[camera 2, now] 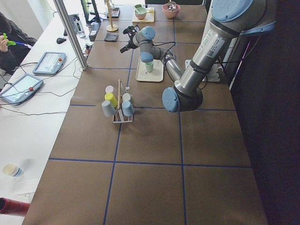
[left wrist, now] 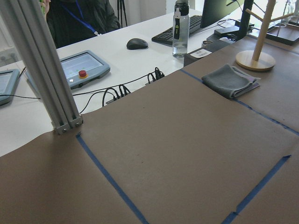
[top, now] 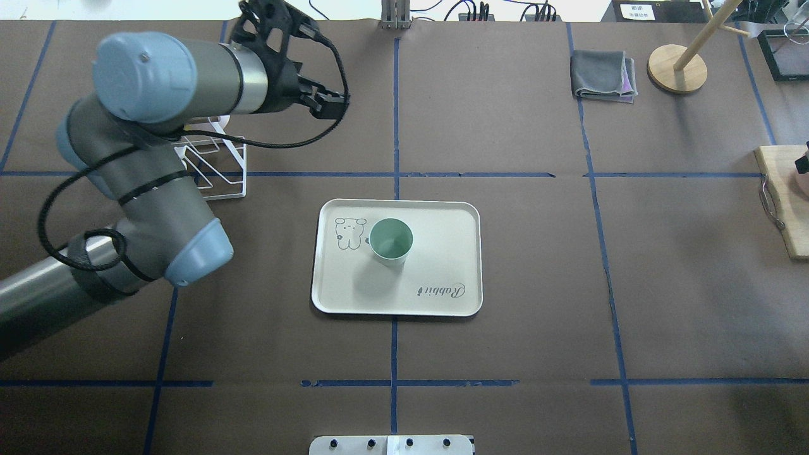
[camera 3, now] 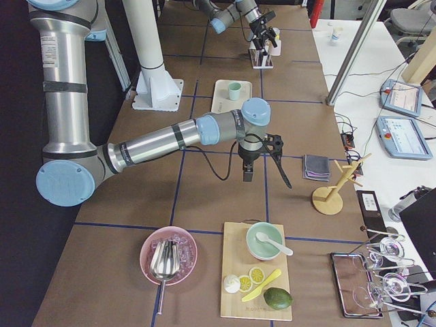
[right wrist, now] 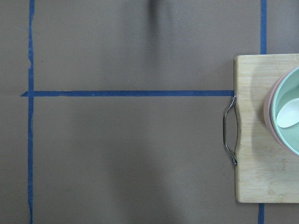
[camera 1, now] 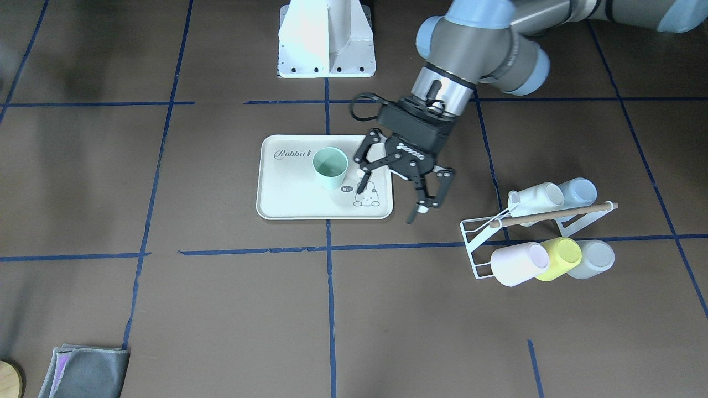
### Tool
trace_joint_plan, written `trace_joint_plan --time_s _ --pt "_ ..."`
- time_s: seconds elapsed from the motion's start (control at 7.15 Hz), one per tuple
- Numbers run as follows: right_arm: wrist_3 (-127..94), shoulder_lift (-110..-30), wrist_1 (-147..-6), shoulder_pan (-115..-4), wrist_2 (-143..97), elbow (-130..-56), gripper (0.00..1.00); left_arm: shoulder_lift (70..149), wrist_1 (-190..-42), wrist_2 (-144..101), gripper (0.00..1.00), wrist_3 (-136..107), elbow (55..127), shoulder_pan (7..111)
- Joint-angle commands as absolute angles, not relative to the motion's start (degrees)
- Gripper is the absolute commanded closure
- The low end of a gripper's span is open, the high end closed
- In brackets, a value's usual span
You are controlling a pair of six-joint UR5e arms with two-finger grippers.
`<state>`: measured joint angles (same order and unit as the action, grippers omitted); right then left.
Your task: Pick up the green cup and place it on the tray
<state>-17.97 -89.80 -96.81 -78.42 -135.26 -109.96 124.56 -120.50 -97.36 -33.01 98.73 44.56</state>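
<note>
The mint-green cup (camera 1: 330, 167) stands upright on the cream tray (camera 1: 287, 199), near the "Rabbit" script and the bunny drawing; it also shows in the overhead view (top: 390, 240) on the tray (top: 442, 265). My left gripper (camera 1: 390, 199) is open and empty, raised well above the table, apart from the cup, on the side of the tray's bunny end. My right gripper (camera 3: 266, 176) shows only in the exterior right view, above bare table far from the tray; it is open.
A white wire rack (camera 1: 481, 237) holds several cups, among them pink, lime-yellow and pale blue ones. A grey cloth (top: 603, 76) and a wooden stand (top: 676, 66) lie at the back right. A cutting board (right wrist: 261, 130) with a mint bowl (right wrist: 287, 112) is at the right end.
</note>
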Motion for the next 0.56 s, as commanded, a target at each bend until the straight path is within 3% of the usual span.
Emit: trace_joint_plan --time_s 0.0,0.42 --pt "-18.1 -89.7 -96.8 -78.7 -135.3 -110.0 0.0 117.8 -110.7 -113.3 0.0 -32.8 103.8 58.7" --pt "-18.2 -88.9 -96.9 -78.7 -135.1 -109.8 0.0 106.4 -102.8 -134.1 0.0 -27.5 102.7 76.4"
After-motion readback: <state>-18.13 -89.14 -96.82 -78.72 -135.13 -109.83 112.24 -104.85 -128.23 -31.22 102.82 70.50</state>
